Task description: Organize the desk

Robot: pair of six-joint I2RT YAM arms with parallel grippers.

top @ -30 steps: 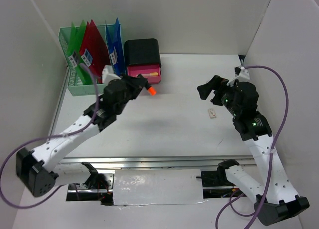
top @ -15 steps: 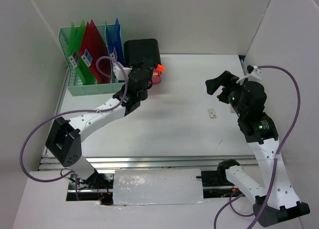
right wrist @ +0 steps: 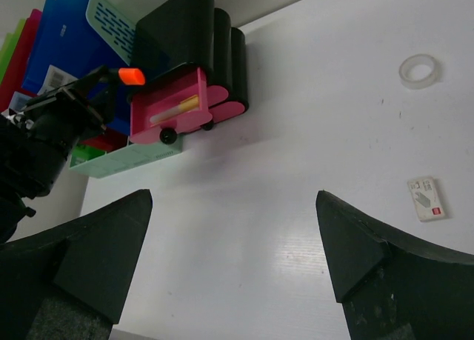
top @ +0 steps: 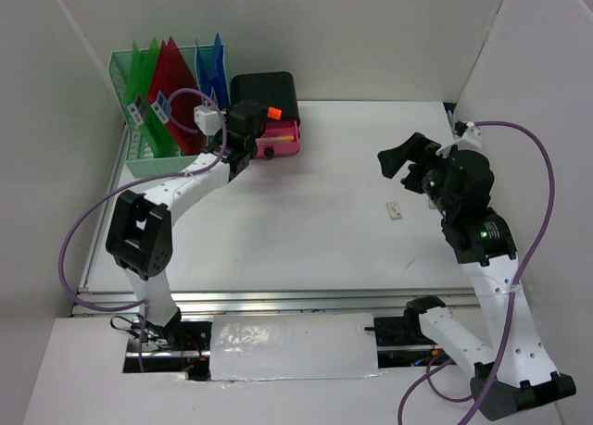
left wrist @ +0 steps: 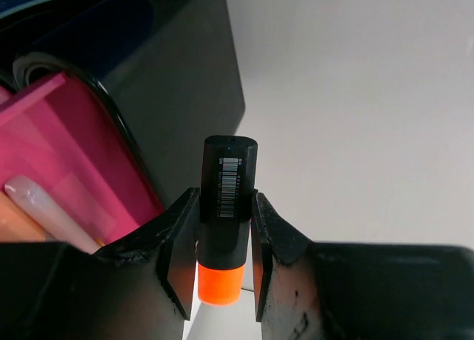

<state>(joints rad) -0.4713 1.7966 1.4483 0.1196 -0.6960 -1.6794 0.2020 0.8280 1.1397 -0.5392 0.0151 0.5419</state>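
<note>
My left gripper [top: 260, 119] is shut on a black highlighter with an orange cap [left wrist: 225, 207] and holds it over the open pink drawer [top: 276, 137] of the small black drawer box [top: 265, 97]. The highlighter's orange cap [right wrist: 132, 75] also shows in the right wrist view. The drawer [left wrist: 70, 170] holds a pale pen-like item [left wrist: 44, 207]. My right gripper [top: 400, 161] is wide open and empty, above the right part of the white desk [top: 306, 221]. A small white stapler-pin box [top: 396, 210] lies on the desk near it.
A mint-green file rack [top: 139, 156] with green, red and blue folders stands at the back left. A clear tape roll [right wrist: 419, 70] lies at the far right of the desk. White panels wall three sides; a silver rail [top: 278, 300] runs along the front.
My left gripper has carried the highlighter back, from just in front of the drawer box to over the open pink drawer. The right gripper rose and shifted slightly right.
</note>
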